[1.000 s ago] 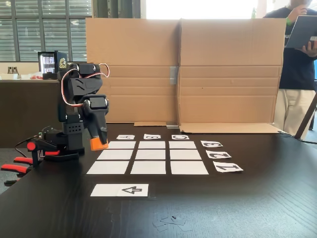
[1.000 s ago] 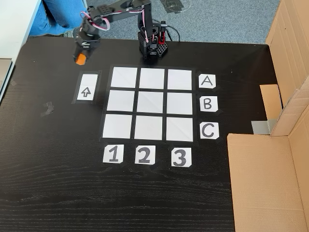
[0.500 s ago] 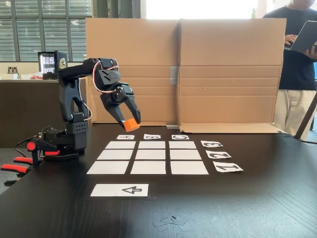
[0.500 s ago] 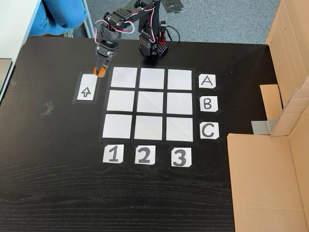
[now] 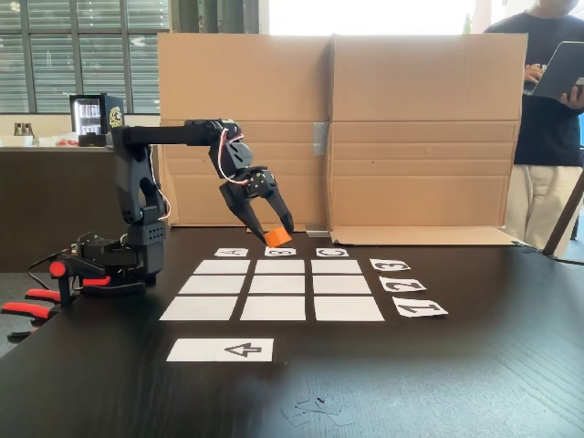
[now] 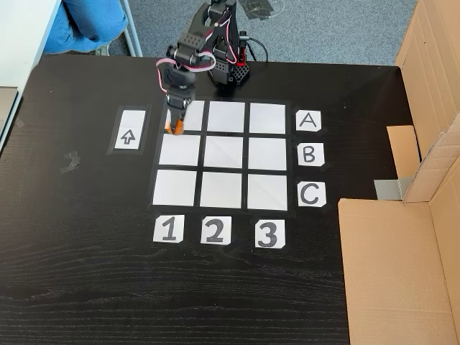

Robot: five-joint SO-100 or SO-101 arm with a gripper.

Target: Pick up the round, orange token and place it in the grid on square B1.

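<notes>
Orange token (image 6: 173, 129) gripped in end effector (image 6: 174, 128) above grid (image 6: 225, 154)

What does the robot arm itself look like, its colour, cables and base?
The arm is matt black plastic, built of boxy jointed segments. Thin red and white wires loop loosely near the wrist. Its pincer has two slim black fingers. The black base is fixed to the table by red-handled clamps.

Looks like an office or lab corner: large louvred windows (image 5: 82, 55) at far left, a dark wood-grain table (image 5: 474, 383), grey carpet (image 6: 323, 29) beyond its far edge, a cardboard screen (image 5: 338, 128) propped behind, a person (image 5: 547, 109) holding a laptop at far right.
</notes>
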